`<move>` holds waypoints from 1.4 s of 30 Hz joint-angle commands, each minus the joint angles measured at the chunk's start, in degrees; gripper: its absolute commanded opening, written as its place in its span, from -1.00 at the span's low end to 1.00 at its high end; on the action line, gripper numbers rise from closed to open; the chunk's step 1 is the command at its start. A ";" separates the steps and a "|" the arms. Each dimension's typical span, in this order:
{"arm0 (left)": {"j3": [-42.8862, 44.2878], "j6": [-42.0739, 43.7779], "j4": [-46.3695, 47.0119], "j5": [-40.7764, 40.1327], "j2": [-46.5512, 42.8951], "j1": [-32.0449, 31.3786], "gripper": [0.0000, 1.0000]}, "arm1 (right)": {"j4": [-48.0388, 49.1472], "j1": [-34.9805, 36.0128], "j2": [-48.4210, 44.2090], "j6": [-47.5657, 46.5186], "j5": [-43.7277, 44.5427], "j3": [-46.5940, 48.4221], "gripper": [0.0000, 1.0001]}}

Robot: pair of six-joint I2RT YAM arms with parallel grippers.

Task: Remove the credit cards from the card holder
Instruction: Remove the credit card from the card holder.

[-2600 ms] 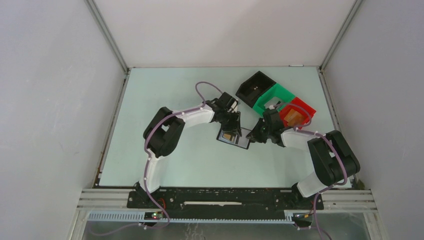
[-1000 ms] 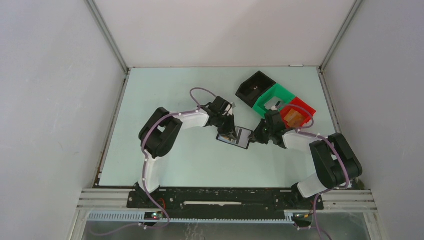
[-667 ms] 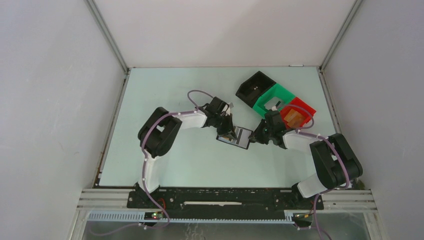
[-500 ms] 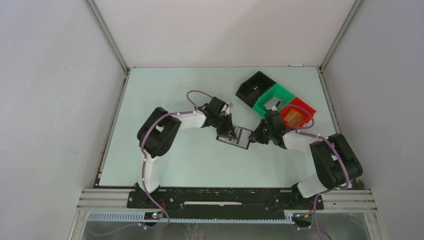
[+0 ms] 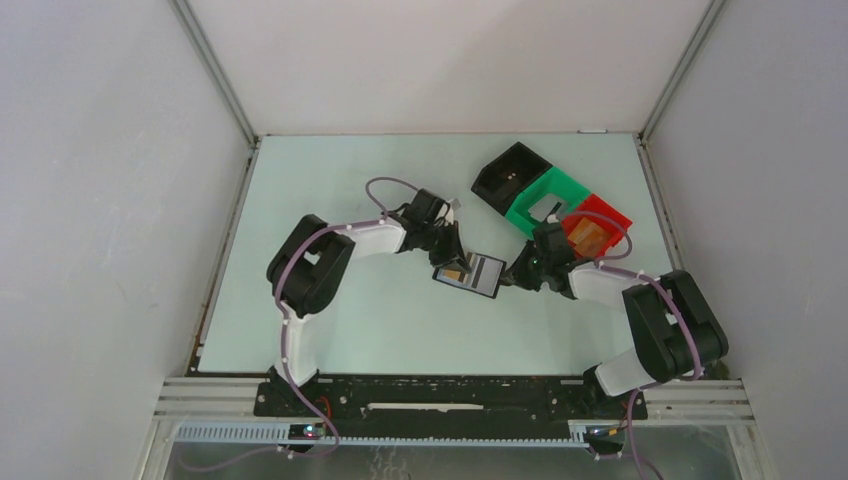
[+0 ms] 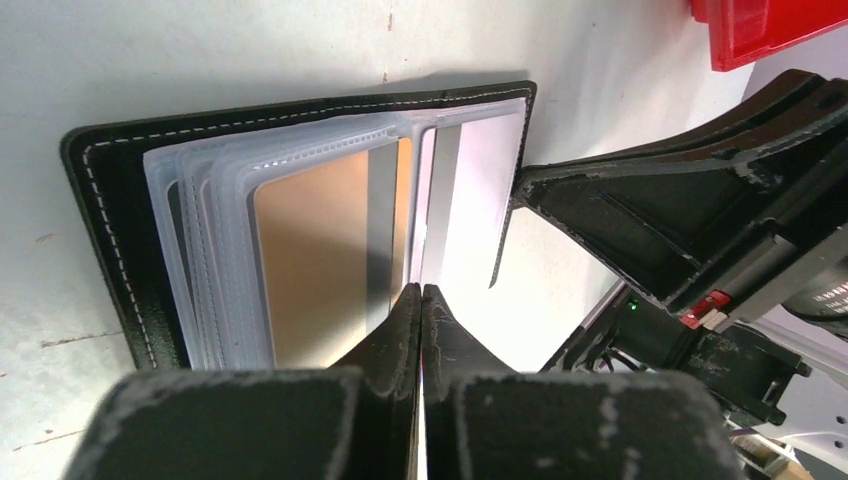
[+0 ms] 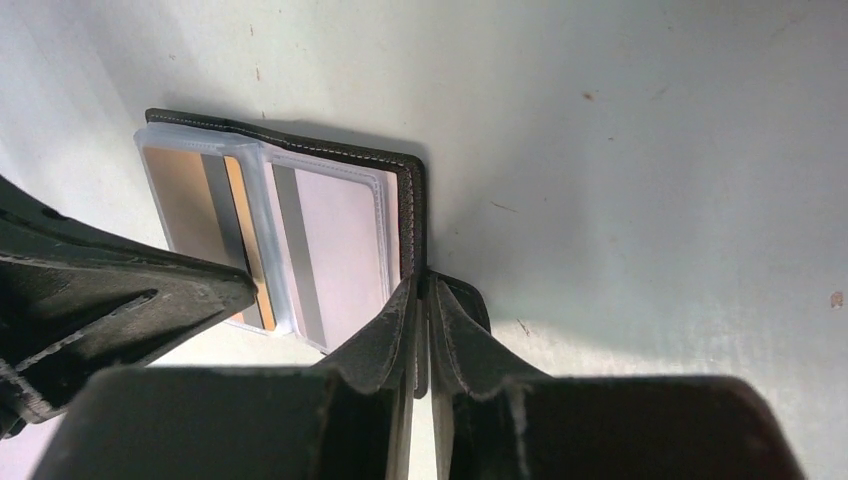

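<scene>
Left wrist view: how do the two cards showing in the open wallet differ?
The orange-tan card sits in the left clear sleeve of the open black wallet; the pale lilac-white card in the right one. The tan card's grey stripe runs near its right edge, the pale card's near its left. Both lie flat.

The card holder (image 7: 412,215) lies open on the table (image 7: 620,150) with its clear sleeves facing up. Its left half shows an orange-tan card (image 7: 185,200) and its right half a pale card (image 7: 345,245), each with a grey stripe. The right gripper (image 7: 424,285) pinches the holder's black right edge about halfway along, and the left gripper (image 7: 225,295) reaches in from the holder's left, its dark tip over the right edge of the orange-tan card's sleeve.
</scene>
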 commanded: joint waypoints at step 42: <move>9.13 3.96 -8.00 -3.16 1.51 -2.70 0.06 | 1.22 1.72 0.97 0.87 -1.06 4.01 -0.59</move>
